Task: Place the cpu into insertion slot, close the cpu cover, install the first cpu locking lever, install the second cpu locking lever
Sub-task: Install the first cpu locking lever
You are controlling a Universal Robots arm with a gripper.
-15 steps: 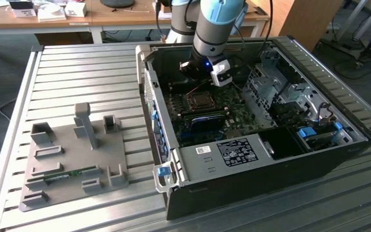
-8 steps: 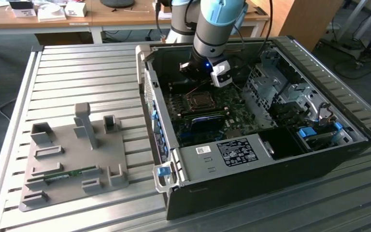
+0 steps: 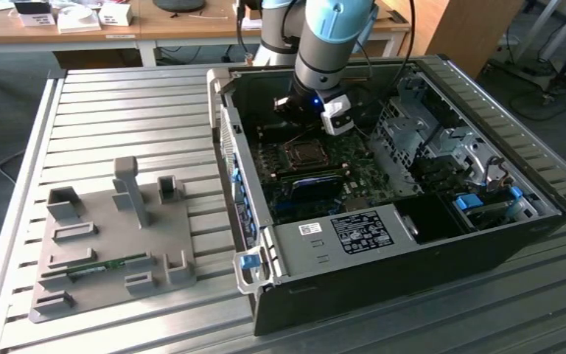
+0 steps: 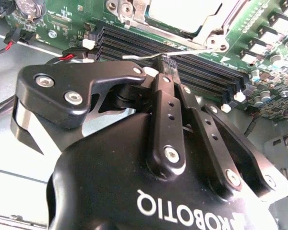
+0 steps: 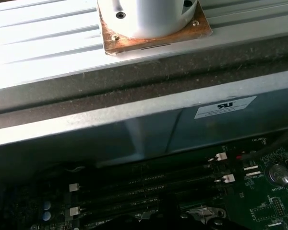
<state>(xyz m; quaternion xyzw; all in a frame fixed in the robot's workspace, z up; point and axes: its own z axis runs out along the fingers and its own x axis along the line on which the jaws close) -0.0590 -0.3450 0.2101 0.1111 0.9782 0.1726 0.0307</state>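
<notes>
A grey fixture tray (image 3: 106, 243) sits on the slatted metal table (image 3: 126, 103) at the exterior view's left, at about 8 o'clock from the open computer case (image 3: 391, 221). The arm (image 3: 327, 37) reaches down into the case from 12 o'clock, its gripper (image 3: 308, 118) hanging just above the motherboard (image 3: 308, 181). Below it, at 6 o'clock from the gripper, lies the insertion slot (image 3: 306, 153), a dark square with a metal rim; whether the cpu sits in it cannot be told from here.

In the second wrist view the gripper (image 4: 165, 62) has its fingers (image 4: 168, 103) drawn together, their tip touching a thin locking lever (image 4: 182, 51) that runs across the black memory slots (image 4: 192, 67). At 12 o'clock from the tip, the cpu cover (image 4: 201, 29) lies flat over the pale metal top of the cpu (image 4: 182, 12).

In the first wrist view the memory slots (image 5: 144, 184) run beneath the grey case wall (image 5: 134, 120).
</notes>
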